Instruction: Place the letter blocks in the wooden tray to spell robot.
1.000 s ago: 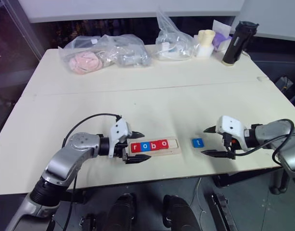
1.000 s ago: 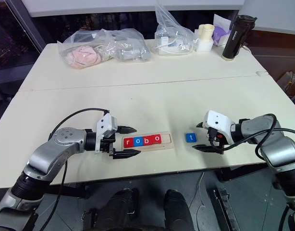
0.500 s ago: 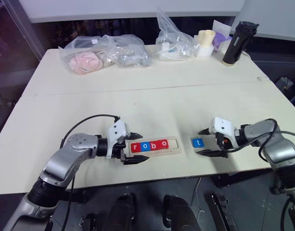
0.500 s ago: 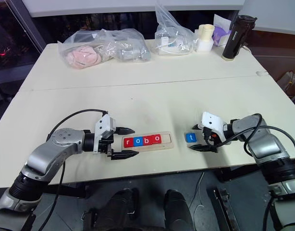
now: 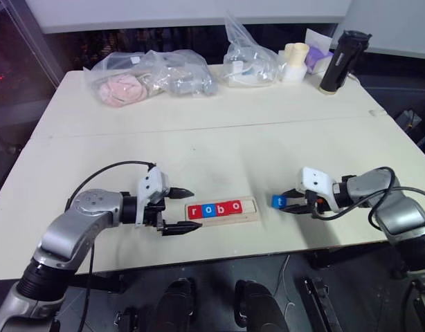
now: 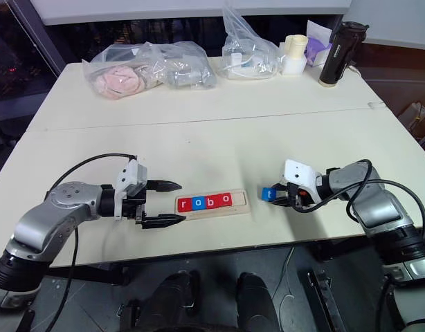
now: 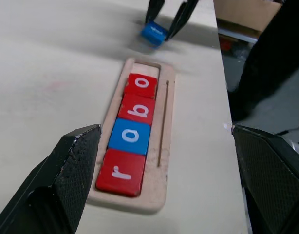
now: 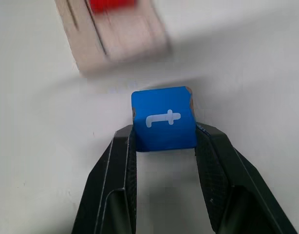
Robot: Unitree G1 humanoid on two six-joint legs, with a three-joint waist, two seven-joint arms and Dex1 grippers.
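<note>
The wooden tray [image 5: 247, 211] lies near the table's front edge. It holds a red r [image 7: 121, 172], a blue o [image 7: 131, 136], a red b [image 7: 138, 108] and a red o [image 7: 142, 85]; its right-hand slot is bare. Just right of the tray, my right gripper [image 5: 287, 203] is shut on the blue t block [image 8: 163, 118], one finger on each side. The block looks slightly tilted at the table top. My left gripper [image 5: 193, 209] is open, and its fingers [image 7: 66, 180] stand on either side of the tray's left end without touching it.
Clear plastic bags [image 5: 150, 77] with soft items lie along the table's far edge, with another bag [image 5: 250, 59] beside them. A cream cup [image 5: 295, 62] and a black bottle [image 5: 337, 62] stand at the back right. The table's front edge [image 5: 219, 257] is close in front of the tray.
My right gripper moved left to the blue t block and shut on it. The block now sits a little nearer the tray. My left gripper drew back slightly to the left, still open.
</note>
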